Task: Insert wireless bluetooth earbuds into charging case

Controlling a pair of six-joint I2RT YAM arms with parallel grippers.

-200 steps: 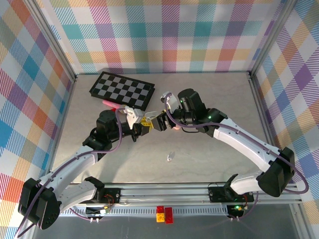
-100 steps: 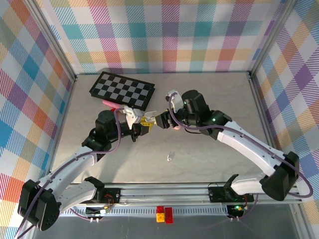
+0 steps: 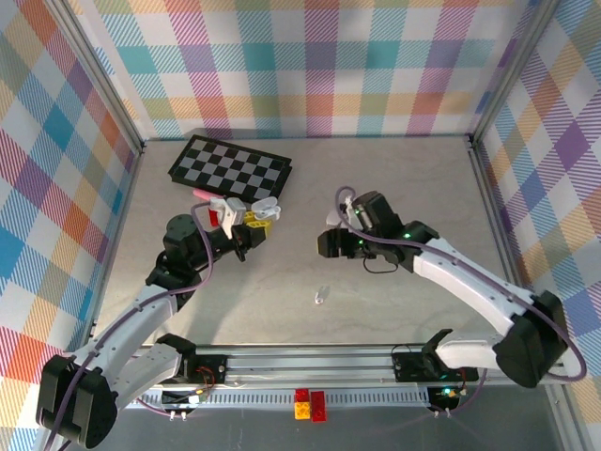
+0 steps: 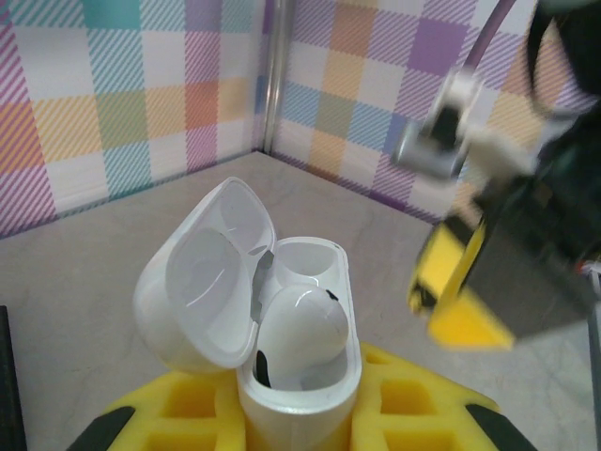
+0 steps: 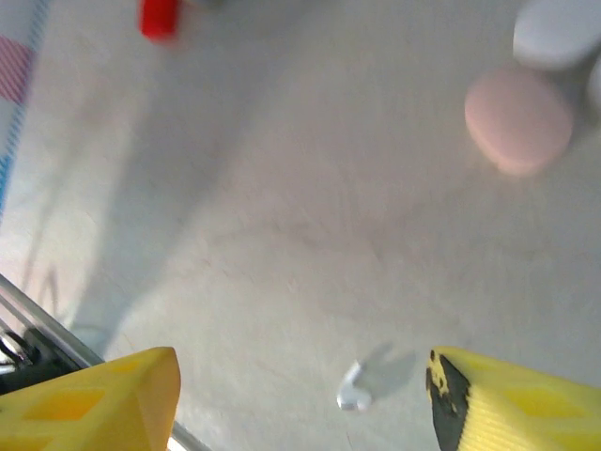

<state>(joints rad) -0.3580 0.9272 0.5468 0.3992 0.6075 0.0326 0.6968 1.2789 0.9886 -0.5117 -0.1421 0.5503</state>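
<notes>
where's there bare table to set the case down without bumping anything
Widest free patch: far right table, bordered by the chessboard, back wall and right arm. Also bare: the near strip between the loose earbud and the right arm. Crowded: around the left end effector holding the charging case, and by the pink case.

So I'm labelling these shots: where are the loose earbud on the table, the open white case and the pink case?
loose earbud (image 5: pixel 353 393), right wrist view, on its white body.
open white case (image 4: pixel 202 282), left wrist view, on the lid's inside.
pink case (image 5: pixel 518 117), right wrist view, on its top middle.
</notes>
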